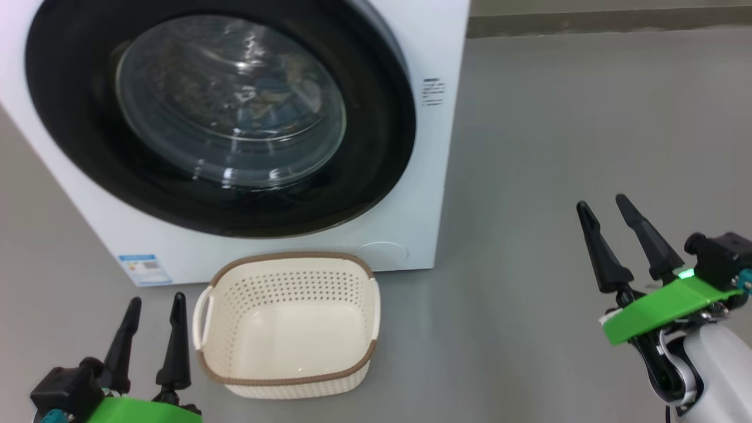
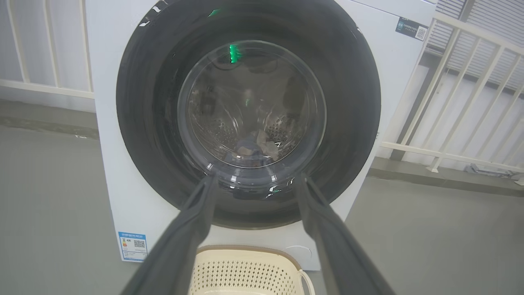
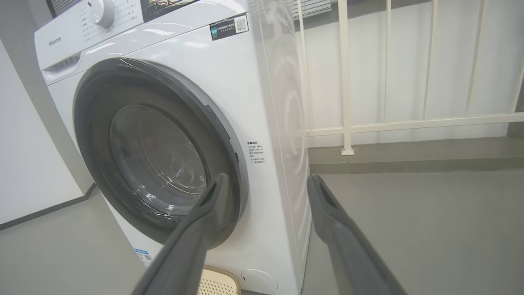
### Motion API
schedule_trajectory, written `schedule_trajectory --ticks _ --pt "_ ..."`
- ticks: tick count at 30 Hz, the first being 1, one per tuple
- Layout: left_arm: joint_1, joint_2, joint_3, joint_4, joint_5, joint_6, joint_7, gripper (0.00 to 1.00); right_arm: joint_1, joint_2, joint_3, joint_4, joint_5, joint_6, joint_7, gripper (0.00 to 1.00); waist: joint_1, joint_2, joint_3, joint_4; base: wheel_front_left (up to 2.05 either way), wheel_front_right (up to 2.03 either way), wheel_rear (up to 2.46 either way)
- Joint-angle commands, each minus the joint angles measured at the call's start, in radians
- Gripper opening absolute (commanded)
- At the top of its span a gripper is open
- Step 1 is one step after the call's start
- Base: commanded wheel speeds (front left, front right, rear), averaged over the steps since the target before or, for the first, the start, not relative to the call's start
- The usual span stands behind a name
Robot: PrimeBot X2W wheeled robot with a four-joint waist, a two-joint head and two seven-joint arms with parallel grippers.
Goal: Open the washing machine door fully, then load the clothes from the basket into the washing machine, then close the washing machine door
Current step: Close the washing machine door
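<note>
The washing machine point(image 1: 446, 53) stands ahead with its round black washing machine door point(image 1: 229, 111) shut flat against the front. Through the door's glass point(image 2: 249, 110) the clothes point(image 2: 254, 149) show dimly as blue and brown lumps at the bottom of the drum. The cream basket point(image 1: 294, 282) sits on the floor just before the washer, and nothing lies in it. My left gripper point(image 1: 157, 298) is open, low and just left of the basket. My right gripper point(image 1: 601, 202) is open too, well off to the right over bare floor, its fingers point(image 3: 204, 213) pointing at the washer's right front corner.
A white railing point(image 3: 346, 82) runs behind and to the right of the washer. A blue label sticker point(image 1: 144, 267) marks its lower left corner. Grey floor point(image 1: 558, 147) stretches open to the right of the machine. The control panel point(image 3: 98, 16) is at the top.
</note>
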Motion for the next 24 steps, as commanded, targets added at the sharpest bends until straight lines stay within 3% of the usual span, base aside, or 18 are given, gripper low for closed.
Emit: schedule_trajectory --ticks 1,11,24 --pt "-0.016 0.021 0.039 -0.025 0.006 0.007 -0.003 1.00 0.024 -0.011 -0.005 -0.035 -0.016 -0.003 -0.005 1.00 0.0001 0.0000 -0.016 -0.044 0.00 0.00 0.00" --pt "-0.008 0.018 0.047 -0.043 -0.014 0.012 -0.001 1.00 0.101 -0.001 -0.059 -0.081 -0.040 -0.003 -0.005 1.00 0.0001 0.0000 -0.021 -0.078 0.00 0.00 0.00" --pt "-0.002 0.027 0.039 -0.050 -0.070 0.002 0.002 1.00 0.142 0.017 -0.092 -0.090 -0.087 -0.003 -0.005 1.00 0.0001 0.0000 -0.021 -0.071 0.00 0.00 0.00"
